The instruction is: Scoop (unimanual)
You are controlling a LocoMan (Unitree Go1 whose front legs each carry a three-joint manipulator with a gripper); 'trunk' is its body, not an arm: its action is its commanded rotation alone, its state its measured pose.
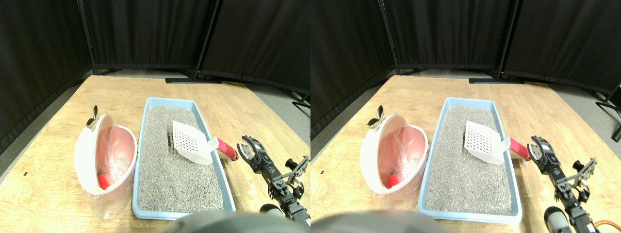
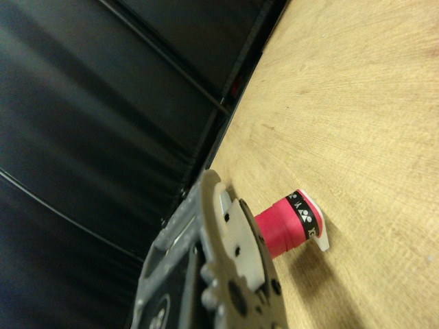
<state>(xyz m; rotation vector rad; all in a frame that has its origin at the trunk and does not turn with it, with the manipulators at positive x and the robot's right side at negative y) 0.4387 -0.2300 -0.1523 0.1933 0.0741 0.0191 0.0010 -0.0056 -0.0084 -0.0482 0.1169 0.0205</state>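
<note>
Black curtains ring the wooden table [image 1: 252,116]. The right gripper [image 1: 247,148] is open; it sits just beside the red handle [image 1: 226,148] of the white scoop [image 1: 190,142], which rests on grey litter in the blue tray [image 1: 142,145]. A pink-lined white bin [image 1: 104,160] stands left of the tray.
</note>
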